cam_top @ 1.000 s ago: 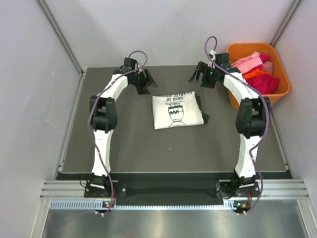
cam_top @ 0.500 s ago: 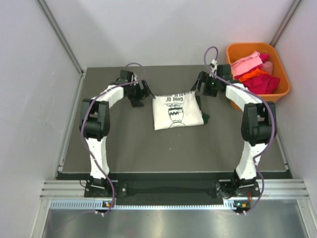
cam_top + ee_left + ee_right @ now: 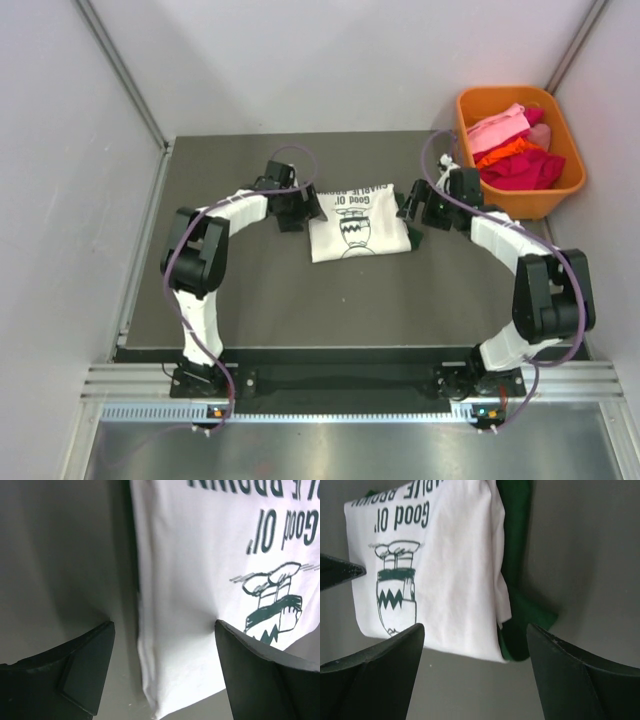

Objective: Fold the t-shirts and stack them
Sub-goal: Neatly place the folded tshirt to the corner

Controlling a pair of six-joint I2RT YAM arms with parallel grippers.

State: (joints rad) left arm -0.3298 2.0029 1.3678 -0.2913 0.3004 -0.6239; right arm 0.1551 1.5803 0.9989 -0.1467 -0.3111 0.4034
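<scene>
Dark print on the folded cream-white t-shirt (image 3: 357, 224), seen upside down from the wrist cameras: "Good Ol'". Beyond it is a larger line of capitals, partly cut off, that appears to end in "BROWN".

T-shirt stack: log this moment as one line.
white t-shirt atop green t-shirt | left gripper open, left edge | right gripper open, right edge

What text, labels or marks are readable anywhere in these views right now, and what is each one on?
"Good Ol'": dark print, upside down in both wrist views, on the cream-white t-shirt.
A second line of larger capitals on the same shirt: cut off by the frame edge in the wrist views, too small in the top view to read surely.
Dark green t-shirt and orange bin: no text visible.
</scene>
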